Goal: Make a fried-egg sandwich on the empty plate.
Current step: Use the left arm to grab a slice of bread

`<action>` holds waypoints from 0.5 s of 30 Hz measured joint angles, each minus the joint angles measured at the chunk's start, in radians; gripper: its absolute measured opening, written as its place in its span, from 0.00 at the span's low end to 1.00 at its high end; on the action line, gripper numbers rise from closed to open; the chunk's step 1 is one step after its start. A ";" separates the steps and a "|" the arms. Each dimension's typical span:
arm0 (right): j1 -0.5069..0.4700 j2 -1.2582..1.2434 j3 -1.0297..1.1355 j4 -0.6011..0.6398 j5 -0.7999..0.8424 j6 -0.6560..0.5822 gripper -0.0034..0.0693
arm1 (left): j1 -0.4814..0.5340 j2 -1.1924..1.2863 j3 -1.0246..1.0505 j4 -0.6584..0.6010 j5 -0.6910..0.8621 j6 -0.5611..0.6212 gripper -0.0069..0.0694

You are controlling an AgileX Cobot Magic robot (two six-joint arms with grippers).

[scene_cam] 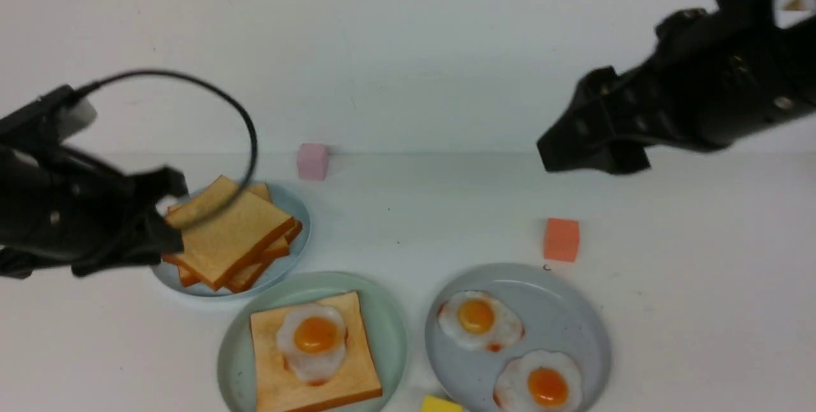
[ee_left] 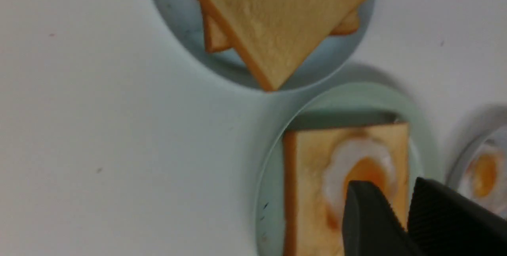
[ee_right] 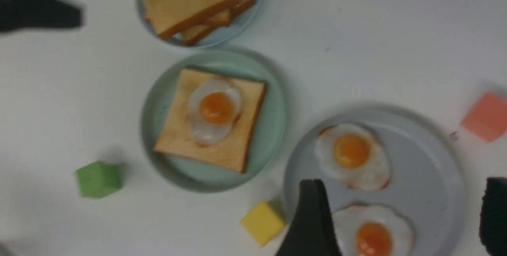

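Eyeing the square golden-brown toast slice beside our parted, empty left pincer, we judge it light, stiff; pinch its crust; right pincer gapes empty.

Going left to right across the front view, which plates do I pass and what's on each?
Small light-blue plate stacked with golden-brown toast slices → pale mint-green plate, one toast slice topped by a fried egg → grey-blue plate with two more fried eggs.
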 joint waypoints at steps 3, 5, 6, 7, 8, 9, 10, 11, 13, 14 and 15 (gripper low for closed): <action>0.000 -0.042 0.094 0.066 -0.025 -0.058 0.79 | 0.069 0.071 -0.008 -0.110 -0.040 0.044 0.41; 0.000 -0.065 0.154 0.090 -0.042 -0.095 0.79 | 0.093 0.115 -0.010 -0.129 -0.083 0.052 0.47; 0.000 -0.071 0.164 0.094 -0.044 -0.104 0.79 | 0.096 0.120 -0.010 -0.130 -0.087 0.053 0.47; 0.000 -0.084 0.192 0.101 -0.050 -0.126 0.79 | 0.099 0.160 -0.010 -0.141 -0.132 0.057 0.51; 0.000 -0.092 0.200 0.102 -0.051 -0.129 0.79 | 0.099 0.173 -0.010 -0.144 -0.146 0.057 0.53; 0.000 -0.101 0.205 0.102 -0.049 -0.136 0.79 | 0.099 0.203 -0.010 -0.151 -0.177 0.060 0.54; 0.000 -0.108 0.209 0.103 -0.050 -0.139 0.79 | 0.099 0.219 -0.011 -0.153 -0.196 0.060 0.55; 0.000 -0.113 0.209 0.104 -0.049 -0.143 0.79 | 0.099 0.244 -0.011 -0.155 -0.223 0.060 0.56; 0.000 -0.116 0.209 0.105 -0.049 -0.146 0.79 | 0.099 0.263 -0.011 -0.157 -0.250 0.060 0.56; 0.000 -0.121 0.209 0.108 -0.049 -0.154 0.79 | 0.099 0.294 -0.011 -0.158 -0.280 0.062 0.56; 0.000 -0.122 0.209 0.108 -0.049 -0.159 0.79 | 0.099 0.307 -0.011 -0.159 -0.294 0.065 0.56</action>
